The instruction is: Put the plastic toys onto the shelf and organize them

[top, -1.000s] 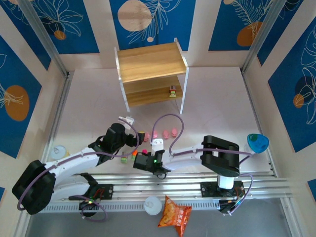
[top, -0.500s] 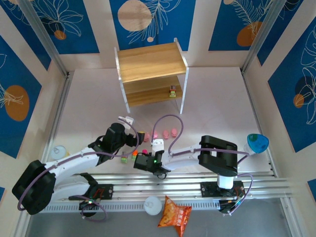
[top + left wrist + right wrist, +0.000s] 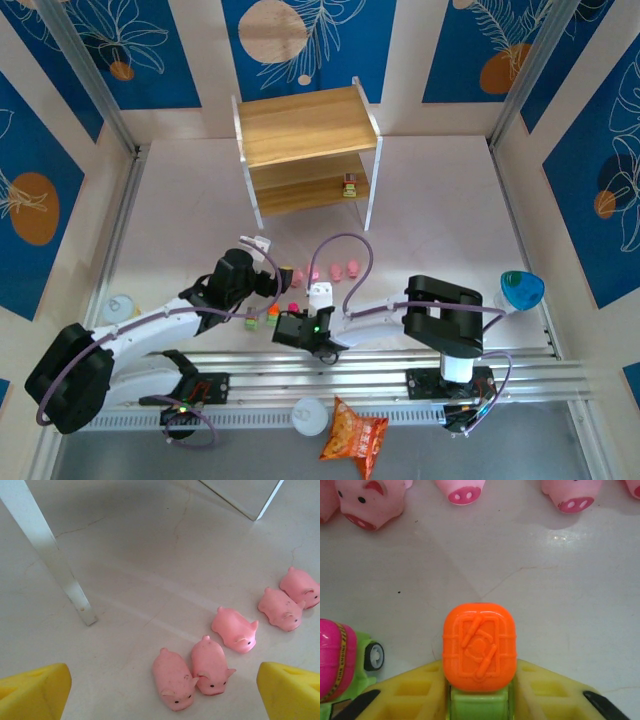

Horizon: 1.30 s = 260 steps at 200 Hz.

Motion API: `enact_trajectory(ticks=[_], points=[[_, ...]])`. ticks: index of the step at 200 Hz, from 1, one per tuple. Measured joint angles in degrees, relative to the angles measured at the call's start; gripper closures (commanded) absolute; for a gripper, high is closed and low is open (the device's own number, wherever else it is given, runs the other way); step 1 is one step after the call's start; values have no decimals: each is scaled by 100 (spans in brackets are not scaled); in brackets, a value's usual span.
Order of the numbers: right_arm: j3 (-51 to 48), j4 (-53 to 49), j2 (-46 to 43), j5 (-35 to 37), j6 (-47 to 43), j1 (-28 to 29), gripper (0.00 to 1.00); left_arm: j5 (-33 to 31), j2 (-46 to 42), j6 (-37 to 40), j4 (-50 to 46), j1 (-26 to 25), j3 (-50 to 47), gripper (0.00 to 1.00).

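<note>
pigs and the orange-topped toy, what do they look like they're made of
The pigs look like soft vinyl or rubbery plastic with a matte pink finish: rounded moulded bodies, dull sheen, small dark specks. The orange-topped toy looks like hard plastic, slightly glossy, with crisp raised relief on its top and a green base below.
</note>
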Motion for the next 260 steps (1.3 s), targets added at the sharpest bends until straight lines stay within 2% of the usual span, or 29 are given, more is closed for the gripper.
enact_trajectory(ticks=[68,111,173,260], points=[[-348,42,-313,190,-256,-13,78,81,0,0,0,11,0,5],[-450,-37,-1075,275,-837,-142,79,157,0,2,2,20,0,5],[-455,223,-2011,96,-2260,-1051,79,319,-26,2,90,20,-37,8],[693,177,-2004,-428,-3652,-2159,79,638,-55,2,275,20,-85,8]])
